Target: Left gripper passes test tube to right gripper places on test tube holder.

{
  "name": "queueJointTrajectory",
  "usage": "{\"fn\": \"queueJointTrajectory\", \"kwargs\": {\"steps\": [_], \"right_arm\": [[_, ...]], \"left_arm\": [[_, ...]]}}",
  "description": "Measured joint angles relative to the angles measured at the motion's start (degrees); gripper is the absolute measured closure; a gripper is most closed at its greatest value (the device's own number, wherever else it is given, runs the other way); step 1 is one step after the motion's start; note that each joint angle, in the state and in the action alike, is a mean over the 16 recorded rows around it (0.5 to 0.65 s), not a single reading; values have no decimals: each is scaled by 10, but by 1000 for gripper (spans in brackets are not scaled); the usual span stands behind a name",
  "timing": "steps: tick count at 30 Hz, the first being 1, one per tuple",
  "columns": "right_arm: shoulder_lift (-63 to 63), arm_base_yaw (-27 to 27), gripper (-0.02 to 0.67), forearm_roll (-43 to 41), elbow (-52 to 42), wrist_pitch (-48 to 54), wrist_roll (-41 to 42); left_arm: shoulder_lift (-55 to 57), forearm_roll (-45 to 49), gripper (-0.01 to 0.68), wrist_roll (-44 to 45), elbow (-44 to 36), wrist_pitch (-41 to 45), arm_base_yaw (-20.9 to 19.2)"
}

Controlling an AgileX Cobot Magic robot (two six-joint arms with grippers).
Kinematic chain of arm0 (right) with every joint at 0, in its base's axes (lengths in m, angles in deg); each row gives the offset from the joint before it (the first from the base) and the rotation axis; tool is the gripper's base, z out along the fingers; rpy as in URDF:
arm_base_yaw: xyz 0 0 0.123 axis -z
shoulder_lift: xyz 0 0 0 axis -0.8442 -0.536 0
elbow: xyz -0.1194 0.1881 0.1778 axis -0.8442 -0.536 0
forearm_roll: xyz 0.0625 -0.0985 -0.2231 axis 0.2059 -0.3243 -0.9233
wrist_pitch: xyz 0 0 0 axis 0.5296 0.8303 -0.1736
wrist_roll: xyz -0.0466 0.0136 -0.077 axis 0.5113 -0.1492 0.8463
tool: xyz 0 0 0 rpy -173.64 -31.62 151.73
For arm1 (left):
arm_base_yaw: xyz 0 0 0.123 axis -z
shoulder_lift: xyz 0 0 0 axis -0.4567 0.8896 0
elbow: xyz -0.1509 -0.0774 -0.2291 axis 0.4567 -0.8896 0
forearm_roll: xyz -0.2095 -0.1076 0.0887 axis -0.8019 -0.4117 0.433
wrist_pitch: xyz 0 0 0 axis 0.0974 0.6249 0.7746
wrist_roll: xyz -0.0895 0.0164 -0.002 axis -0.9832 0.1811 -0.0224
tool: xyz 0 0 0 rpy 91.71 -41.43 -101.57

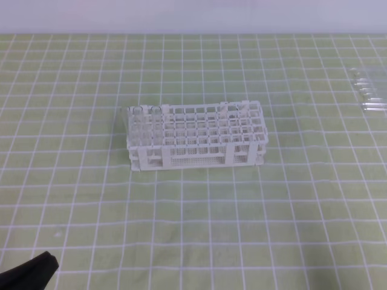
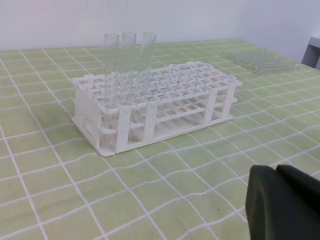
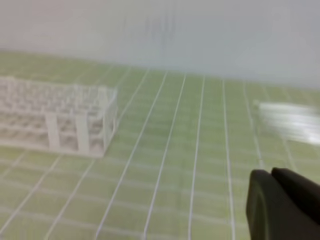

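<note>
Task looks barely started for this tube: no handover yet, nothing held by either arm.

Left gripper clenched, empty, sitting at about 7 o'clock of the table, well short of the rack. In the high view only its black tip shows at the bottom-left corner. Right gripper also clenched, nothing between the jaws; not visible in the high view.

Rack sits mid-table, long side facing the camera. Left wrist view shows three clear tubes standing upright in holes at its left end, front row, side by side. The other holes look empty, though clear glass is hard to rule out.

Loose tubes lie flat in a bunch at about 2 o'clock, near the right edge, well apart from the rack. The next test tube presumably comes from there; can't tell which one. Right wrist view shows that bunch only as a blurred streak.

Left to do, by my read: left gripper picks one, passes it across, right gripper drops it into a free hole.
</note>
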Motion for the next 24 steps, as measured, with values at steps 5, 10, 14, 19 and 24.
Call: {"fn": "queueJointTrajectory", "kwargs": {"steps": [5, 10, 14, 19, 24], "right_arm": [[0, 0, 665, 69, -11, 47, 73], [0, 0, 665, 74, -21, 61, 81], [0, 0, 665, 71, -25, 64, 82], [0, 0, 665, 67, -24, 64, 83], [0, 0, 665, 66, -24, 64, 83]], "left_arm": [[0, 0, 676, 0, 0, 0, 0], [0, 0, 676, 0, 0, 0, 0], [1, 0, 675, 0, -1, -1, 0], [0, 0, 676, 0, -1, 0, 0], [0, 0, 676, 0, 0, 0, 0]]}}
